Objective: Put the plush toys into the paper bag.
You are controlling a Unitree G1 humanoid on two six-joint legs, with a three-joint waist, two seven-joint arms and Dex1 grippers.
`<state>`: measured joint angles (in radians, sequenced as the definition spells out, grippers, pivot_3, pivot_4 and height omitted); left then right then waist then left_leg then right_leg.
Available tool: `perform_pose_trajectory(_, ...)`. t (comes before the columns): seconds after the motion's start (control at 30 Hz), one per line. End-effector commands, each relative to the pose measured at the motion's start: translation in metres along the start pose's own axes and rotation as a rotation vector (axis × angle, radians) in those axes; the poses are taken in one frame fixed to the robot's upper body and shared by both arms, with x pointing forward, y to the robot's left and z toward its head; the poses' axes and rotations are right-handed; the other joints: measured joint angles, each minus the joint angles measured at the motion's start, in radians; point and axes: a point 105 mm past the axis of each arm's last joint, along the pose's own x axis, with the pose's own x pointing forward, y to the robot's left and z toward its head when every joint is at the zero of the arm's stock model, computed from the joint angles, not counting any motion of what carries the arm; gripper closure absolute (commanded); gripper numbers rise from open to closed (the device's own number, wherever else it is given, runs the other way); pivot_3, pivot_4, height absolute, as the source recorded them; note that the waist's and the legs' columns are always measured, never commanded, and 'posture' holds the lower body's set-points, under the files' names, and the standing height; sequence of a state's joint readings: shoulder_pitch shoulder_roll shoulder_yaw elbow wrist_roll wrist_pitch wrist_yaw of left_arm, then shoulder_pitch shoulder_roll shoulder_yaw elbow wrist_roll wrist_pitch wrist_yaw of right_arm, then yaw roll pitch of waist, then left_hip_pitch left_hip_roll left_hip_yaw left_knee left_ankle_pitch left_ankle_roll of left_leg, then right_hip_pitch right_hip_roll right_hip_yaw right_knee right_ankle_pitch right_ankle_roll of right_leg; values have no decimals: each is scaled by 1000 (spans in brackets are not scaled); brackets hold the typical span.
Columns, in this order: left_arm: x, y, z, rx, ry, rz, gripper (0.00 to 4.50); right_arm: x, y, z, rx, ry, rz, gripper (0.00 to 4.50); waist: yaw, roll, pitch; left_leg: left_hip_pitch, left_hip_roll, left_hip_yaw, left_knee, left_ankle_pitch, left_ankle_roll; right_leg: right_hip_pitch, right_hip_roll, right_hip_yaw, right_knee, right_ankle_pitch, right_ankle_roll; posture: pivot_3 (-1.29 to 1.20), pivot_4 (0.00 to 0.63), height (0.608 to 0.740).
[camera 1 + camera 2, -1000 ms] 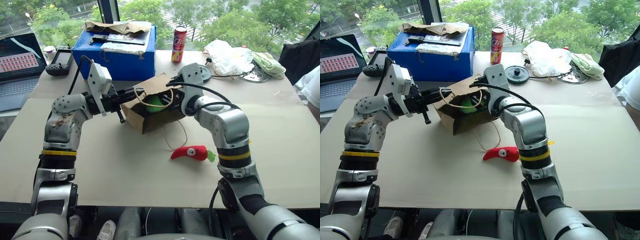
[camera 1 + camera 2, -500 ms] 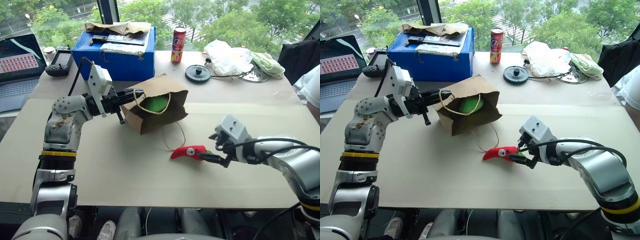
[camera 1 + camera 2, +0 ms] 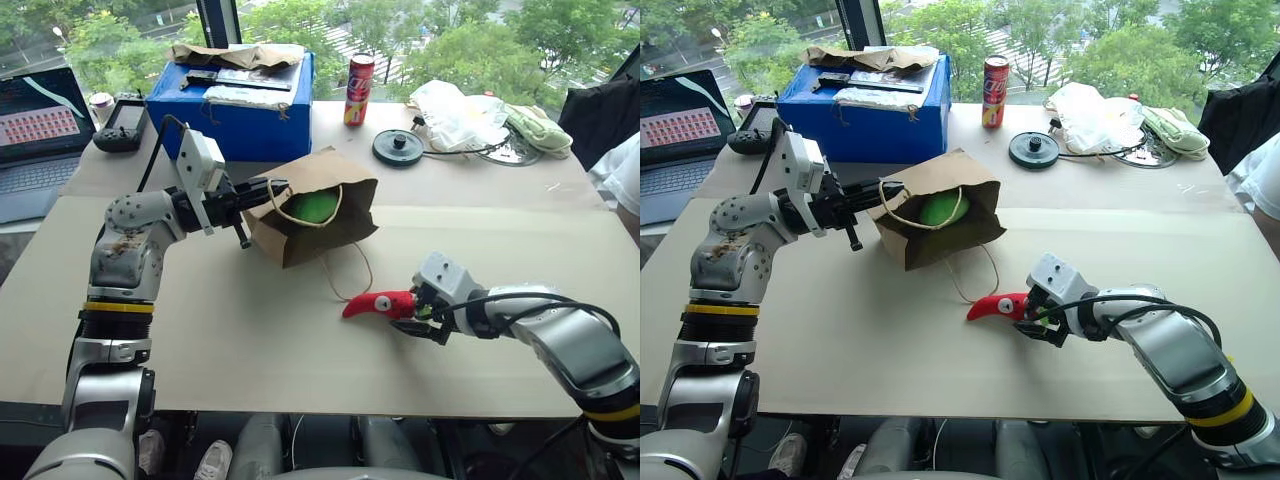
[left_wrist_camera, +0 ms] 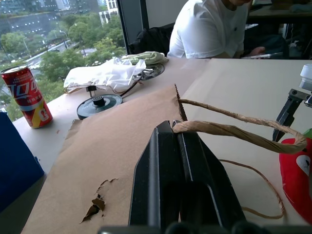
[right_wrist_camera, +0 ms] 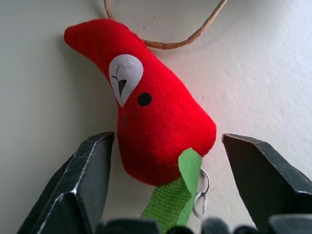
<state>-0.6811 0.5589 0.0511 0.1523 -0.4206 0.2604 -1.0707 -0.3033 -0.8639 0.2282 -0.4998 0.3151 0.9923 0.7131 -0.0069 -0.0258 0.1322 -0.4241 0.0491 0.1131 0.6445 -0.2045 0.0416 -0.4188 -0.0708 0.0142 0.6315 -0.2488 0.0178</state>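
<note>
The brown paper bag (image 3: 300,238) lies on its side mid-table, mouth facing me. My left gripper (image 3: 258,190) is shut on its rim and cord handle; the left wrist view has the black fingers (image 4: 165,161) clamped on the paper edge. The light-green plush toy (image 3: 313,206) rests inside the bag's mouth. On the table in front of the bag lies the red chili plush toy (image 3: 375,304), white eye up. My right gripper (image 3: 416,314) stands open at its stem end. In the right wrist view the chili (image 5: 156,122) sits between the two spread fingers (image 5: 90,175).
A blue box (image 3: 235,105), a red can (image 3: 357,88), a black disc (image 3: 397,147) and a white plastic bag (image 3: 455,110) stand along the back. A laptop (image 3: 35,120) is at far left. A person (image 3: 622,170) sits at the right edge. A loose cord handle (image 3: 350,275) trails beside the chili.
My right arm has left the bag's mouth, swung down and right to the red chili, then closed in until its fingers straddle the stem end. The left gripper kept its hold.
</note>
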Motion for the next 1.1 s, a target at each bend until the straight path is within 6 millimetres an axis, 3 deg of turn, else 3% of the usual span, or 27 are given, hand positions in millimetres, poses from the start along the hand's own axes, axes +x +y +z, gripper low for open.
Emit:
perform_pose_trajectory(0.03, -2, 1, 13, 50, -22, 5, 4500, -2, -3, 8, -25, -26, -25, 2121, 2, 0, 0, 0, 0, 0, 0, 0, 0, 0, 0, 0, 0, 0, 0, 0, 150, 739)
perform_pose_trajectory(0.23, -2, 2, 13, 50, -21, 5, 4500, -7, 0, 21, -29, -91, -11, 4096, 4, 0, 0, 0, 0, 0, 0, 0, 0, 0, 0, 0, 0, 0, 0, 0, 150, 739)
perform_pose_trajectory(0.43, -2, 2, 12, 48, -22, 5, 4500, -30, 3, 60, -8, -273, 13, 4096, 4, 0, 0, 0, 0, 0, 0, 0, 0, 0, 0, 0, 0, 0, 0, 0, 150, 739)
perform_pose_trajectory(0.6, -1, 1, 12, 46, -22, 0, 4500, -27, -14, 83, 19, -319, -91, 4096, 4, 0, 0, 0, 0, 0, 1, 0, 0, 0, 0, 0, 1, 0, 0, 0, 150, 739)
perform_pose_trajectory(0.73, 0, 1, 12, 46, -23, -5, 4500, -8, -26, 103, 26, -325, -198, 4096, 0, 0, 0, 0, 0, 0, 0, 0, 0, -1, 1, 0, 1, 0, 0, 0, 150, 739)
perform_pose_trajectory(1.1, 2, 0, 14, 49, -26, -14, 4500, 46, -23, 152, -9, -325, -315, 4096, -5, 0, 0, -1, 0, 1, 0, 0, -1, -2, 0, -1, 2, 0, 0, 0, 150, 739)
